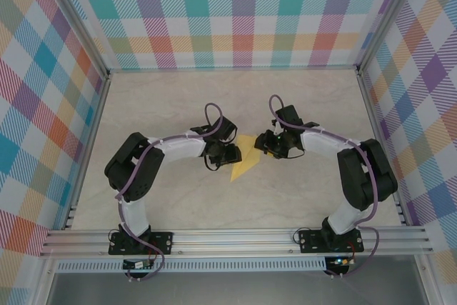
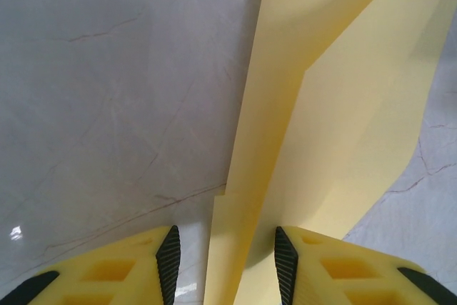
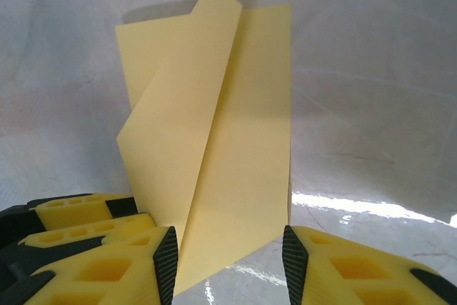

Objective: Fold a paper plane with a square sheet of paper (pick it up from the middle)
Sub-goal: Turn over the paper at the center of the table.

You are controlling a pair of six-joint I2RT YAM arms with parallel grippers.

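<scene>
Paper: the yellow paper [image 1: 246,158] sits at mid-frame in the top view, between the two arms. It is partly folded, with overlapping flaps and one long crease. I cannot tell whether it lies fully flat on the bench [image 1: 178,105].
Left tool: the left tool [image 2: 227,266] is spread. The paper's narrow end runs up out of the gap at the bottom of the frame, close to the right-hand pad, and is not pinched.
Right tool: the right tool [image 3: 230,262] is also spread, with the paper's lower end loose between its pads.
Step in hand: probably re-gripping between folds.
Doing it well: centre each gap on the crease, close slowly, and take all the layers together so the flaps do not slide apart.
Edges: the pointed flap at the top of the right wrist view looks slightly raised, so approach it low.
Room: there is bare bench all round, and the walls are well apart from the paper. The tightest spot is mid-frame, where the two wrists face each other.
</scene>
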